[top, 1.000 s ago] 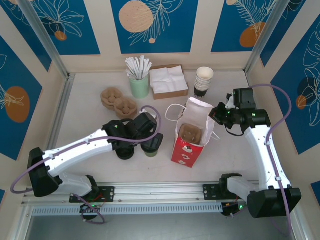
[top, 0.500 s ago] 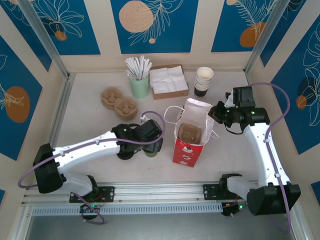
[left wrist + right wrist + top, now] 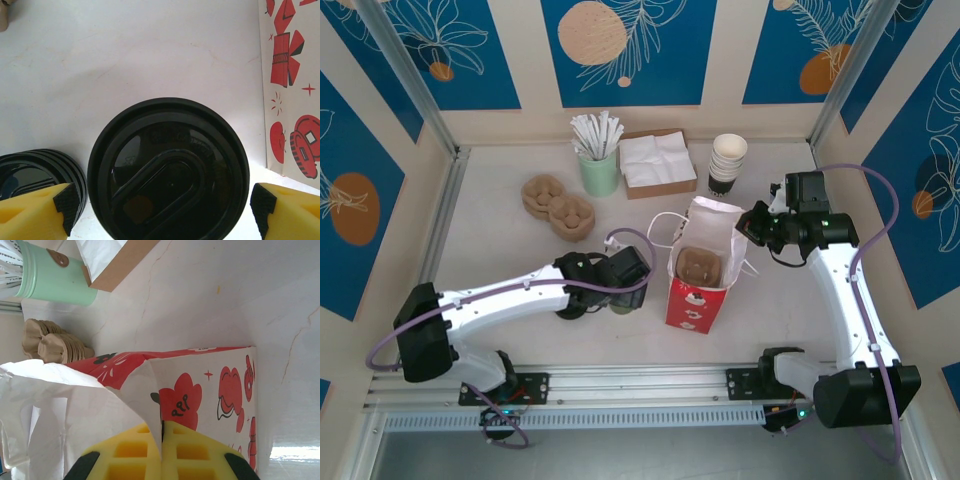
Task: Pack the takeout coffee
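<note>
The takeout coffee (image 3: 168,170) stands on the table, its round black lid seen from above in the left wrist view. My left gripper (image 3: 165,205) is open and straddles it. One yellow finger (image 3: 35,210) sits left of the lid and the other to its right, each with a small gap. In the top view the left gripper (image 3: 620,272) hangs over the cup, just left of the red bag (image 3: 695,300). The bag stands open with a brown cup carrier (image 3: 700,265) inside. My right gripper (image 3: 752,225) is shut on the bag's white rim (image 3: 125,405), holding it open.
A stack of black lids (image 3: 30,170) lies right beside the cup on its left. Brown carrier trays (image 3: 558,205), a mint cup of stirrers (image 3: 599,165), a napkin box (image 3: 658,162) and stacked white cups (image 3: 727,162) stand along the back.
My left gripper has come down over the coffee cup, covering it in the top view. The right arm and the bag have stayed put.
</note>
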`<state>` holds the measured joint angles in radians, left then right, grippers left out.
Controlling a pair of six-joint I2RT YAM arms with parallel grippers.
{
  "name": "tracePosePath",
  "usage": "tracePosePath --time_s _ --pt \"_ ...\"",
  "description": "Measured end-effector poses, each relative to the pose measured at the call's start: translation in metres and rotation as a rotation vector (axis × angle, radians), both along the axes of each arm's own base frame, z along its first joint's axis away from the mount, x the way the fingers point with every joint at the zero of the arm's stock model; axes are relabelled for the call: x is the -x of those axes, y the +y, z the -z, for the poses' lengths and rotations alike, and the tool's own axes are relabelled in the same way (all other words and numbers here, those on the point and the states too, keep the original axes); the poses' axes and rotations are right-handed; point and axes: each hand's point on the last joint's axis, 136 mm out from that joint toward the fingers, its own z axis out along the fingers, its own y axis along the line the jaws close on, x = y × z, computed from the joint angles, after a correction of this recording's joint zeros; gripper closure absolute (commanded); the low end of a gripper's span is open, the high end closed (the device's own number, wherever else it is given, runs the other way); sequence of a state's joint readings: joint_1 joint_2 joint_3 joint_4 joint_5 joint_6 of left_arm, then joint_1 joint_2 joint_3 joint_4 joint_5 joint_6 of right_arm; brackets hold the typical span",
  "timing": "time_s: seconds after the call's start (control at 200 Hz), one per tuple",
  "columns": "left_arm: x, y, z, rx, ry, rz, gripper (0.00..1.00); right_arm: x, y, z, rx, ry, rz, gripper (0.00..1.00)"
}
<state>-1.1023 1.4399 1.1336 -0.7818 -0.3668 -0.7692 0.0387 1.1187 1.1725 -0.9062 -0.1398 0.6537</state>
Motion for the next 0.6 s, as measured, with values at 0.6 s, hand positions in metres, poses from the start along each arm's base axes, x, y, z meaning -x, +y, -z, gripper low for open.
tracePosePath --time_s 0.6 --pt "-0.0003 -0.0028 0.0047 0.003 0.007 -0.017 0.23 0.0000 -0.0001 0.0000 0.001 0.000 0.000 1.00"
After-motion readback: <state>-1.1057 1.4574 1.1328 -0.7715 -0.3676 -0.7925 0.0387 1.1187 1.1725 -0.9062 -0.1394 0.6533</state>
